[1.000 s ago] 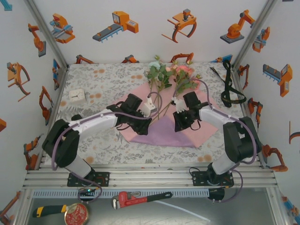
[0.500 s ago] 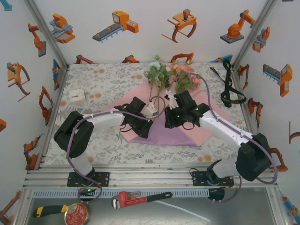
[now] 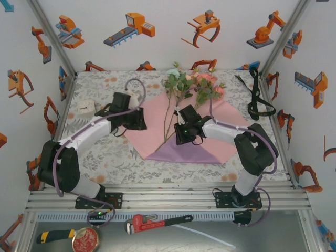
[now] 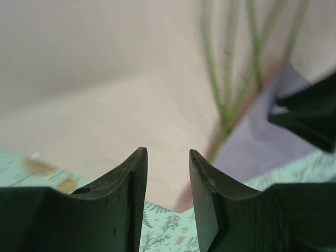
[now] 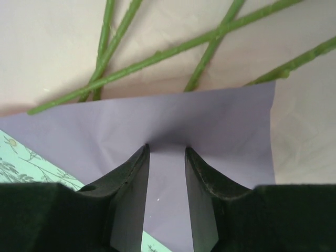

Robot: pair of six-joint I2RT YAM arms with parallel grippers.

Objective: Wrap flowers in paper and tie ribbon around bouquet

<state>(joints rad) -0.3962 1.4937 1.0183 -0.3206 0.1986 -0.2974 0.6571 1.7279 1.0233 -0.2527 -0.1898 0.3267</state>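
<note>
1. The left gripper [image 4: 168, 152] has its jaws part open with a clear gap, and nothing is held between them.
2. The right gripper [image 5: 165, 148] also has its jaws part open. Their tips sit at the paper's folded lilac flap [image 5: 210, 121], which lies flat below the gap and is not pinched.
3. Edges: the large thin rectangular paper sheet [image 3: 152, 121], pink face up, begins just beyond the left jaws' tips. Directly under those jaws lies the floral-printed table cover [image 3: 105, 157]. The lilac flap's free edge runs crosswise just past the right jaws' tips, and its corner lies ahead and to their right.
4. Open room: bare table cover lies behind the left jaws and to their near side, and a small white square object [image 3: 86, 106] sits well to their left. Open pink paper separates the two pairs of jaws.
5. The artificial flowers [image 3: 191, 84], with pink, cream and pale blue blooms, lie far ahead of both pairs of jaws. Their thin green stems [image 5: 157, 55] cross the pink face just beyond the flap edge, close ahead of the right jaws and ahead-right of the left jaws.
6. The long narrow black fabric ribbon [image 3: 254, 86] lies off the sheet, well ahead and to the right of the right jaws.
</note>
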